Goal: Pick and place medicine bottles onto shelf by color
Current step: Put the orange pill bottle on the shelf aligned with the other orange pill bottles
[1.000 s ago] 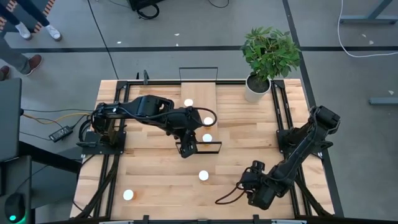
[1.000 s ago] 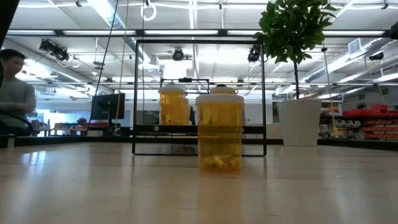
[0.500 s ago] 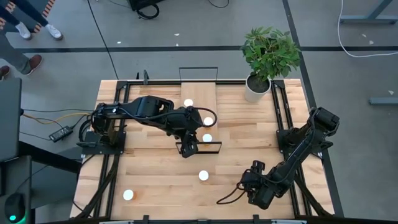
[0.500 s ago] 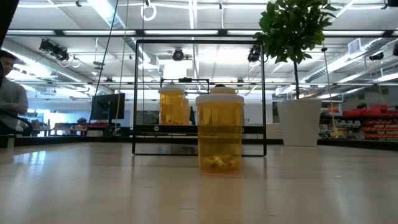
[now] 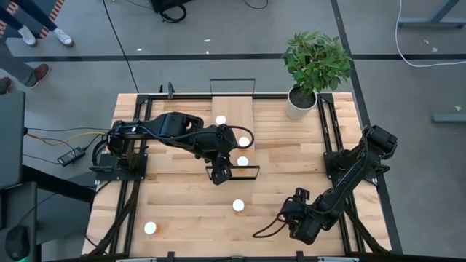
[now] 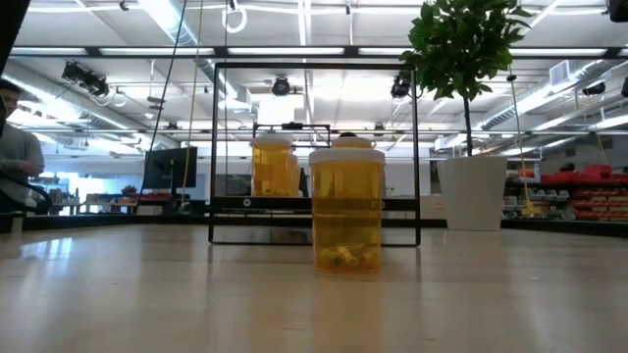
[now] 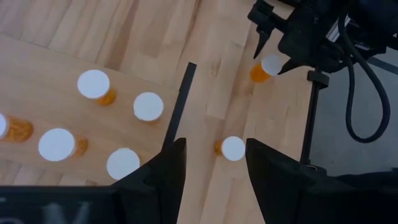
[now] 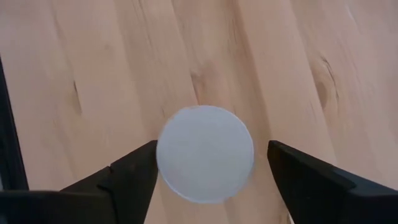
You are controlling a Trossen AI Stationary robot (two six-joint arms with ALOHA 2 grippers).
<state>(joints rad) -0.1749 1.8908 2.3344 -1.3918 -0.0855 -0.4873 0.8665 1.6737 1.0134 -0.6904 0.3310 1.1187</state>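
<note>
1 bottle [image 8: 205, 163] standing upright on the table, well off the shelf's [image 5: 233, 109] front end, toward the right arm's side. Hovering directly over it with the right gripper [image 5: 300, 222], fingers spread wide and flanking the white cap, not closed on it. Bottle's long axis running vertical, in line with the approach, so likely needing only a straight drop and squeeze. Holding the left gripper [image 5: 220, 173] over the shelf's front end, open and empty, farther from this bottle than the right.
</note>
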